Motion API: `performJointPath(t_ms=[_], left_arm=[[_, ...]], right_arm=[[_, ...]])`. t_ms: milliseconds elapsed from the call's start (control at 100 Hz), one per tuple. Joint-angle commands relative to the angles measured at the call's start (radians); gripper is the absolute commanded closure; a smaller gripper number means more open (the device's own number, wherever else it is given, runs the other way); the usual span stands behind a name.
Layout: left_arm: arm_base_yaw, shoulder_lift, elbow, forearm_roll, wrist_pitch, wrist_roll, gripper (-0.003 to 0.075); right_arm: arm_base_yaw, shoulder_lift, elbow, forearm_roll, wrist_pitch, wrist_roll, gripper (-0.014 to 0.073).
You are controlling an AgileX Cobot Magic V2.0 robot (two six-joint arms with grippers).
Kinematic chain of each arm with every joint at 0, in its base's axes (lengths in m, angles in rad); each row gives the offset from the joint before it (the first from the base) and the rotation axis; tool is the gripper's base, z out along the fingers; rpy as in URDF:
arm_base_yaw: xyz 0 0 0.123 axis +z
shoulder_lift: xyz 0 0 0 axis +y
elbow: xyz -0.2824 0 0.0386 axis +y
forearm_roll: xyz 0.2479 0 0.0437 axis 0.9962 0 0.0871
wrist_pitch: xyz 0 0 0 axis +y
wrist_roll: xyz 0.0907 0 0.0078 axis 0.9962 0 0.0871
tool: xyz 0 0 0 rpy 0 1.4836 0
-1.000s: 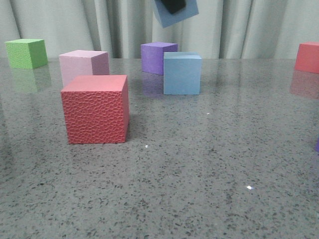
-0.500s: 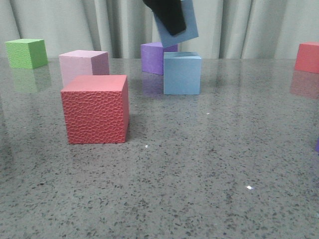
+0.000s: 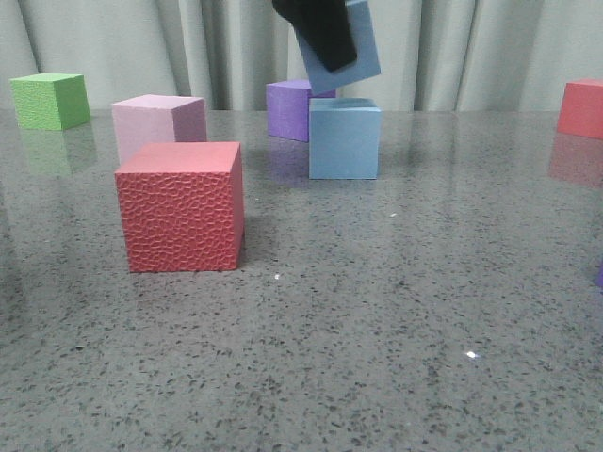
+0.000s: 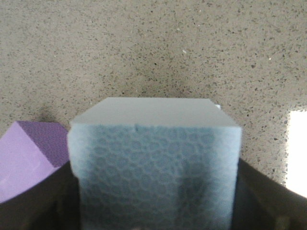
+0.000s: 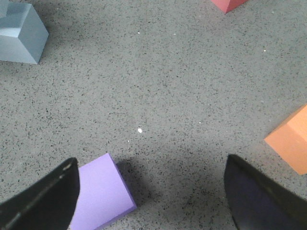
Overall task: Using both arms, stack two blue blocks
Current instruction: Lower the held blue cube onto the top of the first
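One blue block (image 3: 345, 139) rests on the table at mid-back. My left gripper (image 3: 320, 33) is shut on the second blue block (image 3: 356, 49) and holds it tilted just above the first, with its lower corner close to the resting block's top. In the left wrist view the held block (image 4: 153, 163) fills the space between the black fingers (image 4: 259, 196) and hides the block beneath. My right gripper (image 5: 151, 206) is open and empty over bare table, out of the front view. The resting blue block (image 5: 20, 32) lies far from it in the right wrist view.
A large red cube (image 3: 181, 205) stands front left, with a pale pink cube (image 3: 155, 122) and a green cube (image 3: 49, 100) behind it. A purple cube (image 3: 294, 108) sits just behind the stack. Another red cube (image 3: 582, 108) is at far right. A purple cube (image 5: 100, 196) and an orange cube (image 5: 290, 143) lie near my right gripper.
My left gripper has come down from the top edge with the blue block, a little to the right, close above the resting blue block.
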Motion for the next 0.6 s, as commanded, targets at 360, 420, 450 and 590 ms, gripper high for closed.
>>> performJointPath(t_ms=[360,420,450,590], left_arm=[[-0.007,-0.047,-0.032,-0.028,-0.023,0.018,0.0507],[-0.007,-0.047,-0.032,-0.022,-0.016,0.018,0.0507],[-0.007,-0.047,-0.032,-0.022,-0.016,0.018,0.0507],[-0.007,-0.047,-0.032,-0.022,-0.016,0.02,0.0507]], right_arm=[[-0.002,-0.006,-0.023,-0.002,-0.066,-0.008,-0.0016],[-0.002,-0.006,-0.023,-0.002,-0.066,-0.008,-0.0016],[-0.002,-0.006,-0.023,-0.002,-0.066,-0.008,-0.0016],[-0.002,-0.006,-0.023,-0.002,-0.066,-0.008,-0.0016]])
